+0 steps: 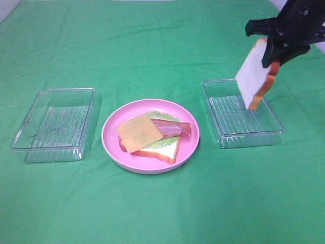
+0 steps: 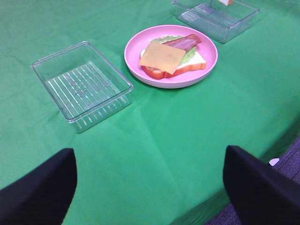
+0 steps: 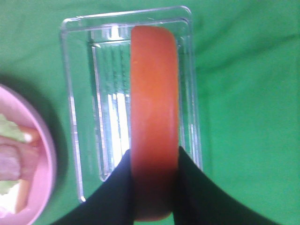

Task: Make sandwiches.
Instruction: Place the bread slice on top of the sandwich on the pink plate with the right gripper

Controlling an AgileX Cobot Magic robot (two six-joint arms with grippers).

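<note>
Above green cloth (image 1: 152, 46), bread slice (image 1: 252, 71) hangs edge-down.

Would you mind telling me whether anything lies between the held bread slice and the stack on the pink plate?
The right tray's left wall does. The bread slice hangs above the right tray; that wall and open cloth separate it from the cheese-topped stack on the plate.
</note>
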